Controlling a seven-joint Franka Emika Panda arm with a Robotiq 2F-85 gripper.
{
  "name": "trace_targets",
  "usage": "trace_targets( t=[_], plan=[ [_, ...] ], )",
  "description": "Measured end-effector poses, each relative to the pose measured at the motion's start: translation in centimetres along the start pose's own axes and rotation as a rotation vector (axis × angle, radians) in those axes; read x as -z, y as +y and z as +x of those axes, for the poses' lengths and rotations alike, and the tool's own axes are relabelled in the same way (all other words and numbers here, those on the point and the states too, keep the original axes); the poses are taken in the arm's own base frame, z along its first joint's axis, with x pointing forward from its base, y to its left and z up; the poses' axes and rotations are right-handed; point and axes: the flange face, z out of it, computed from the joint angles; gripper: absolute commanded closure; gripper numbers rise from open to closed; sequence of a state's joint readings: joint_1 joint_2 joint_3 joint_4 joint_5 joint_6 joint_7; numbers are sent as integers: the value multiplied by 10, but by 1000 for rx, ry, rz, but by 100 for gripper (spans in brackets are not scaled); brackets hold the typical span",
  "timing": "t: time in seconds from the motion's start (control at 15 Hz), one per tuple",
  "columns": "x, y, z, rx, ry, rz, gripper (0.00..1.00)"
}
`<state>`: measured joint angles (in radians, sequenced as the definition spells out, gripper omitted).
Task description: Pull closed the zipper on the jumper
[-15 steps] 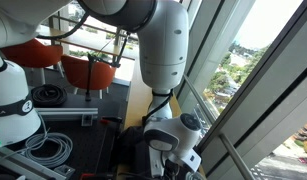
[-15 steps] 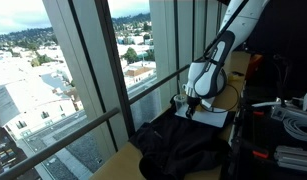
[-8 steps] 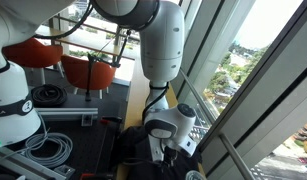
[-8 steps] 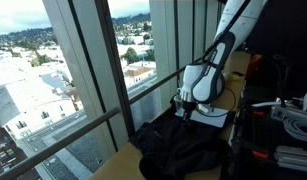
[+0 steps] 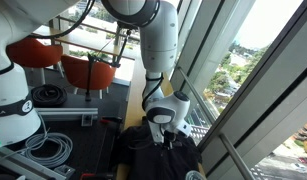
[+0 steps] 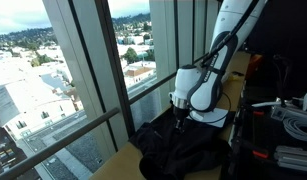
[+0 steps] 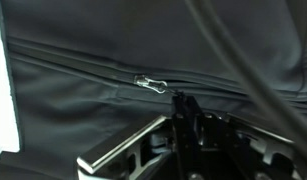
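Pincer [image 7: 183,102] shifted along jumper [image 6: 178,150] — tips together, seemingly pinching zipper pull [image 7: 151,84] just ahead — gripper already closed.

You see plain black fabric jumper [image 7: 73,100], silver metal zipper pull [image 7: 150,84] at centre; white glossy robot arm [image 5: 158,40]; orange chairs [image 5: 38,52] upper left.

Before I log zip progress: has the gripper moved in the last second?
Yes. In an exterior view the gripper has shifted left, toward the window post, over the black jumper.
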<state>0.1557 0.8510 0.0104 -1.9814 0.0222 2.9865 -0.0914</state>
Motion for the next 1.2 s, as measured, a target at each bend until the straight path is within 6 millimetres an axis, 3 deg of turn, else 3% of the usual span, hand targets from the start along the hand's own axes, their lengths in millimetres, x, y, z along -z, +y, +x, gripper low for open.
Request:
trace_targets(
  t=[1.2],
  plan=[
    [0,-156,15,163,33,0,98]
  ],
)
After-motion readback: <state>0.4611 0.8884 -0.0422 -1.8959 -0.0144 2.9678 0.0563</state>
